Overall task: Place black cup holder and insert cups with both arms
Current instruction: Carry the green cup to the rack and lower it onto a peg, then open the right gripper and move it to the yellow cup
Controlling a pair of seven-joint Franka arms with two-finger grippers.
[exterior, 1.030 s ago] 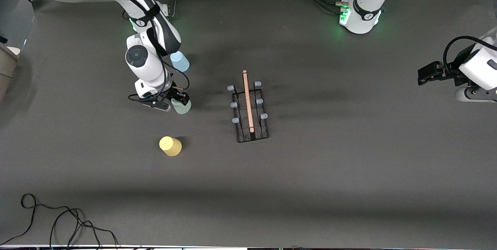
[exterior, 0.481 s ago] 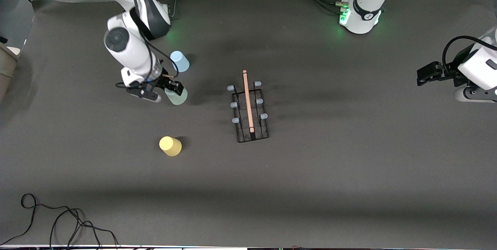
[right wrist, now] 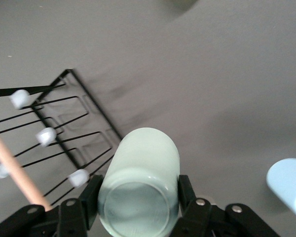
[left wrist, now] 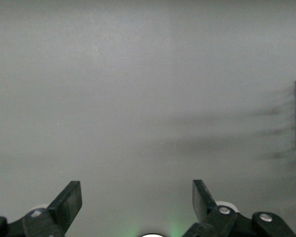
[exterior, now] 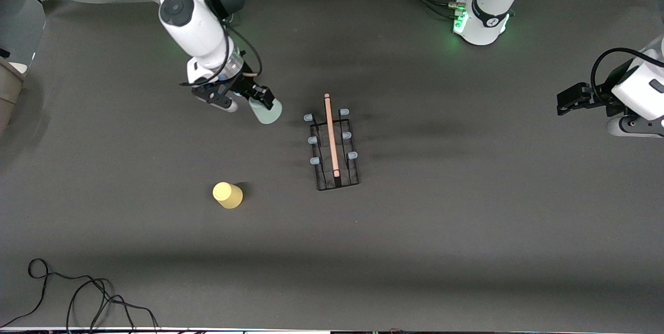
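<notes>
Right gripper [exterior: 252, 99] is up in the air with its two fingers clamped on the sides of the grey-green cup [exterior: 267, 111], carrying it tilted, off the table [exterior: 467, 220]. In the right wrist view the cup [right wrist: 139, 182] sits squarely between the black fingers [right wrist: 91, 200], seen end-on. Just beside the held cup, toward the left arm's end of the table, stands the black cup holder [exterior: 334, 142], a wire rack resting flat on the table with its pale wooden handle [exterior: 330, 134] running along the middle and blue-capped prongs [exterior: 313, 140] on either side; none of the prongs carries a cup. The right wrist view shows the rack [right wrist: 64, 133] close beside the cup, with three pale caps [right wrist: 46, 135] along its near row and part of the wooden rod [right wrist: 17, 168]. The light blue cup [right wrist: 288, 185] shows only in that wrist view, standing near the gripper on the side away from the rack; in the front view the right arm covers it. The yellow cup [exterior: 227, 195] stands upside down on the table, well apart from the gripper and nearer the front camera than the rack. Left gripper [exterior: 570, 100] waits over the left arm's end of the table, well apart from the rack, and the left wrist view shows its fingers [left wrist: 69, 205] spread wide with nothing between them.
</notes>
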